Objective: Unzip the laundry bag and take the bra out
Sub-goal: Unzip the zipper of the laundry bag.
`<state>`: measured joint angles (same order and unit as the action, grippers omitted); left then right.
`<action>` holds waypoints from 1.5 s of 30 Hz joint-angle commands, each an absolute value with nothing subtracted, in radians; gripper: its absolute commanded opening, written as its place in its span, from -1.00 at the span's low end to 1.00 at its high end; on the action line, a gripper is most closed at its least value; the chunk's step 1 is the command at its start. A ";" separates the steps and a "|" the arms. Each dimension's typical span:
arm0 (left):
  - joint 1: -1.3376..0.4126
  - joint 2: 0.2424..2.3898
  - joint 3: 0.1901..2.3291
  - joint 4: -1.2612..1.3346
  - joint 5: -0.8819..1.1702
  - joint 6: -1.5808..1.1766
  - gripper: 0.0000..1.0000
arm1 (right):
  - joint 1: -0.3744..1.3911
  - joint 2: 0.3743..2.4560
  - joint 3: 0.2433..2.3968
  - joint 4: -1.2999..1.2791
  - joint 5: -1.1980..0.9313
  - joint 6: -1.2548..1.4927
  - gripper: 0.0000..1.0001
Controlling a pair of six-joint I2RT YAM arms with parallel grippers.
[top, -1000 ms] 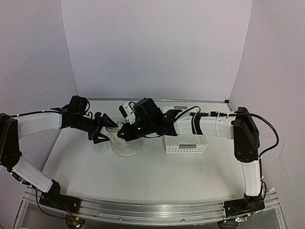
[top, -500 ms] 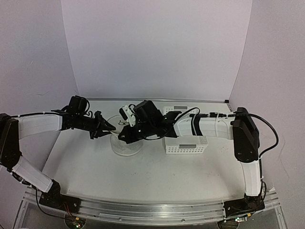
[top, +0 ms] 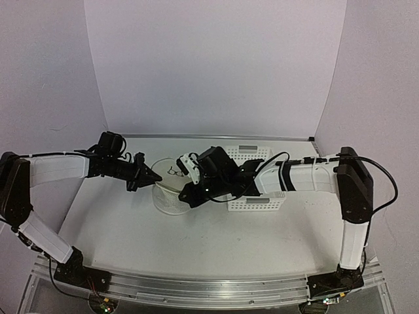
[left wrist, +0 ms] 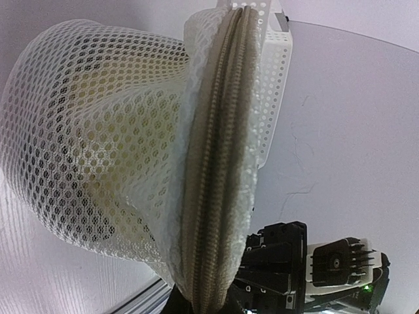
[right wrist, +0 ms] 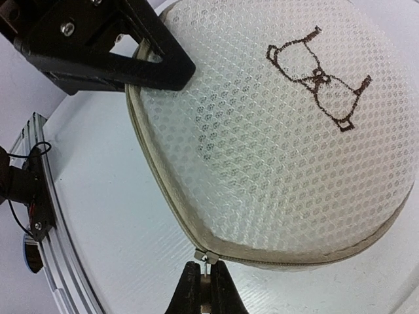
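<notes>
Both hands pinch the soft, probably sag-prone mesh laundry bag (right wrist: 275, 144): left hand (top: 152, 176) on its rim, right hand (right wrist: 205, 271) on the zipper pull (right wrist: 205, 257), the sensible hold.

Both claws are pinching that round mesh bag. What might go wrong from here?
The right gripper pinches only the tiny zipper pull, which could slip out once pulled. The left gripper holds the laundry bag only by its soft rim, so the mesh may stretch or slide free rather than unzip.

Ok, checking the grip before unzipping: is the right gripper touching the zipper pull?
Touching. Right wrist view: the right gripper pinches the zipper pull of the laundry bag.
</notes>
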<state>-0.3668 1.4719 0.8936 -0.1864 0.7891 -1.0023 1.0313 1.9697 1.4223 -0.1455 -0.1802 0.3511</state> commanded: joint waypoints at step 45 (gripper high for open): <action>-0.322 1.699 1.462 -0.724 0.596 -0.390 0.35 | 1.030 1.999 1.550 -0.138 -0.096 0.436 -1.00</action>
